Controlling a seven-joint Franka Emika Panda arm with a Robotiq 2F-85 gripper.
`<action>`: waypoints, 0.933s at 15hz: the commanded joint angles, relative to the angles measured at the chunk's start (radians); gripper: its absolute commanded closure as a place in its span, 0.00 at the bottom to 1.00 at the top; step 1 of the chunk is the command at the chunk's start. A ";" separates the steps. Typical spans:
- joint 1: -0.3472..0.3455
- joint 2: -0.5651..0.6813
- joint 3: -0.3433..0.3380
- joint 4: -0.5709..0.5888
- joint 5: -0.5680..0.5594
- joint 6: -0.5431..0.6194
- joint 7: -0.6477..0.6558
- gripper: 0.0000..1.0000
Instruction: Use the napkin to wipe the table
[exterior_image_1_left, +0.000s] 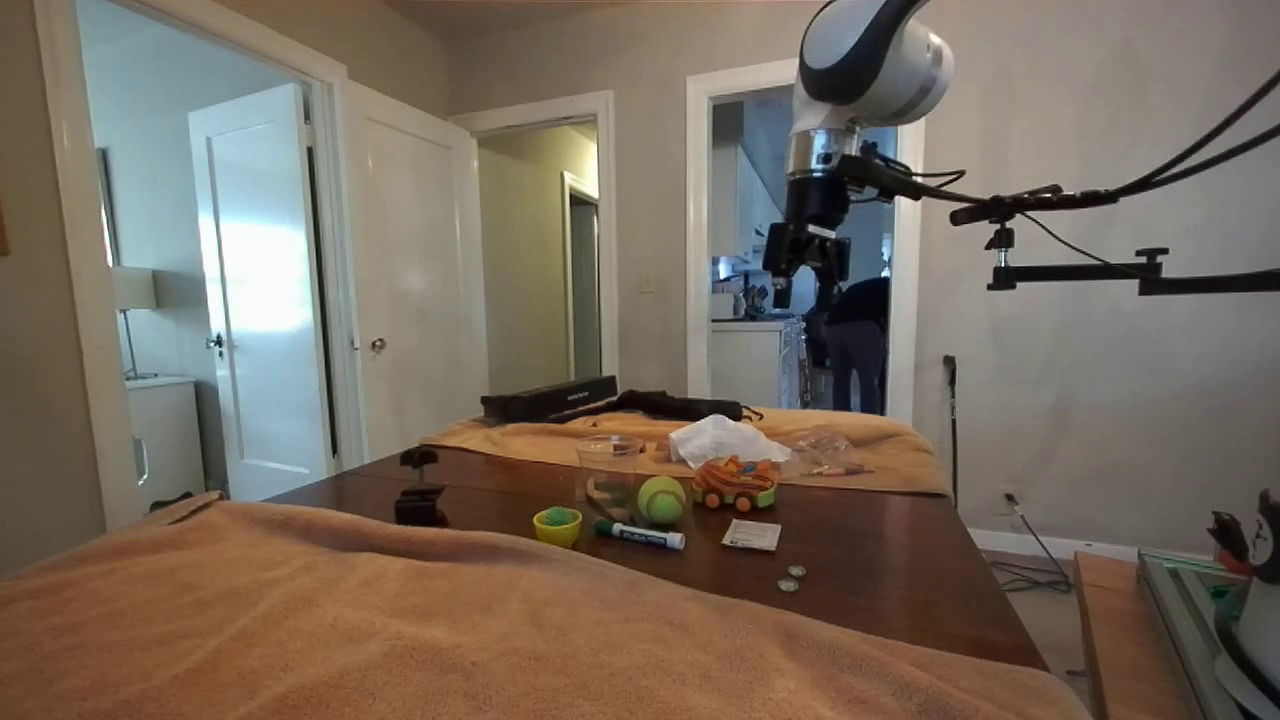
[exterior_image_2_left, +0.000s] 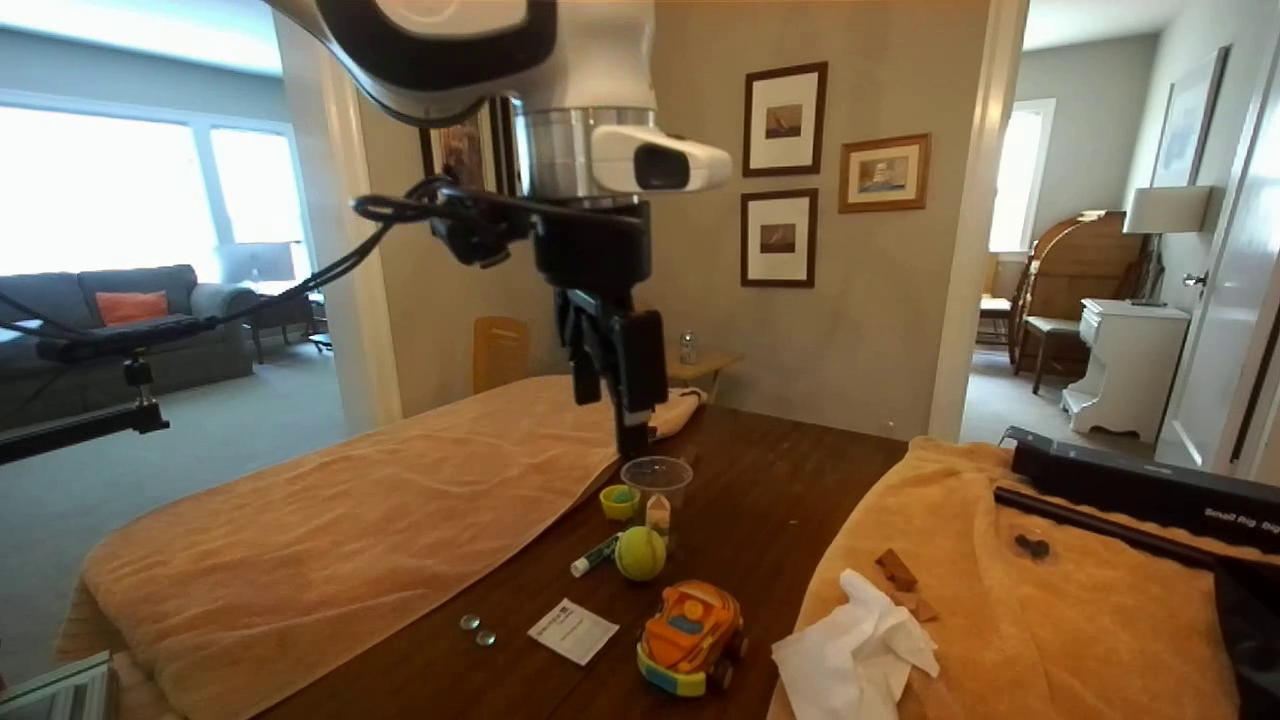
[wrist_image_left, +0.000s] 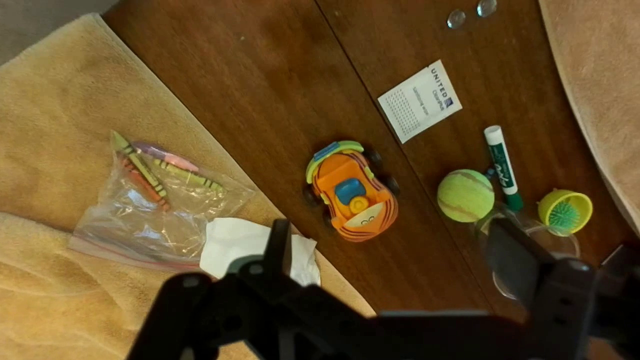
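— Presently, what could foul the pick, left to right in the wrist view?
— First the crayon bag (wrist_image_left: 150, 225). It lies right beside the napkin (wrist_image_left: 237, 242) on the tan cloth (wrist_image_left: 50, 125); a low pinch may catch either.
— End effector (exterior_image_1_left: 805, 290)?
— Spread wide, empty, well above the bench (wrist_image_left: 225, 65).
— Wiping?
— A broad stroke would likely shove the toy car (wrist_image_left: 355, 197); the tennis ball (wrist_image_left: 465, 195) could roll into the clear cup (exterior_image_1_left: 609, 462).

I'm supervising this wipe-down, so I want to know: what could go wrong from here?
The napkin lies mostly on the orange towel, close to the crayon bag, so the gripper might snag either. Wiping the table could send the tennis ball rolling or tip the clear plastic cup near it.
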 joint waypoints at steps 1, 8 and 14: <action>0.012 0.200 -0.006 0.147 0.081 0.037 -0.028 0.00; -0.026 0.494 0.010 0.327 0.114 0.239 -0.011 0.00; -0.052 0.643 0.015 0.449 0.229 0.299 0.170 0.00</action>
